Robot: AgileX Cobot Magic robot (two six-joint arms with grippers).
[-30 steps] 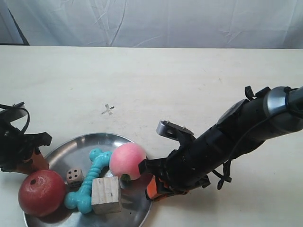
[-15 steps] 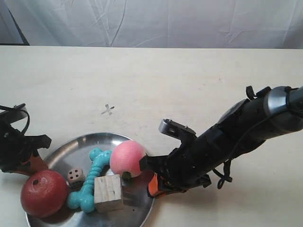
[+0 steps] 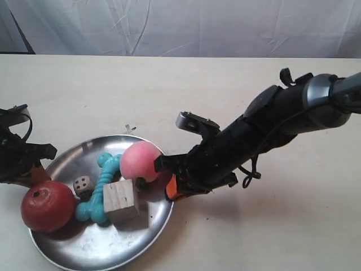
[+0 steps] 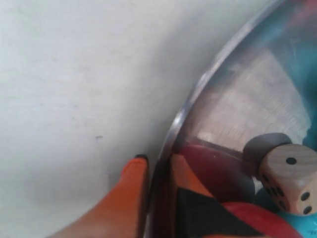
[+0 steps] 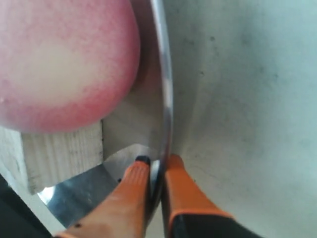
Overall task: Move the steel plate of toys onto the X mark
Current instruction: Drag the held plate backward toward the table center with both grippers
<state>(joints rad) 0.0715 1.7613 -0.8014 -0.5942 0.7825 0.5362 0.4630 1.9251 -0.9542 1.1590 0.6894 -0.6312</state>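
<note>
The steel plate [image 3: 90, 248] sits low at the exterior view's left, carrying the red fruit [image 3: 48, 206], pink peach [image 3: 140, 161], turquoise bone [image 3: 101, 183], wooden cube [image 3: 120, 199] and die [image 3: 82, 184]. My left gripper [image 4: 154, 171] is shut on the plate's rim [image 4: 198, 94], one orange finger outside, one inside next to the die [image 4: 287, 176]. My right gripper [image 5: 156, 166] is shut on the opposite rim [image 5: 166, 99], beside the peach [image 5: 64, 64] and cube [image 5: 62, 151]. The X mark [image 3: 130, 129] peeks out just past the plate's far edge.
The pale cream tabletop [image 3: 169, 90] stretches behind and to the right of the plate. A white cloth backdrop [image 3: 186, 25] hangs past the table's far edge. The right arm's black body [image 3: 265, 130] lies diagonally across the table.
Both arms have carried the plate up the exterior view, toward the X mark. Its far rim now reaches the mark and hides part of it. The toys rode along.
</note>
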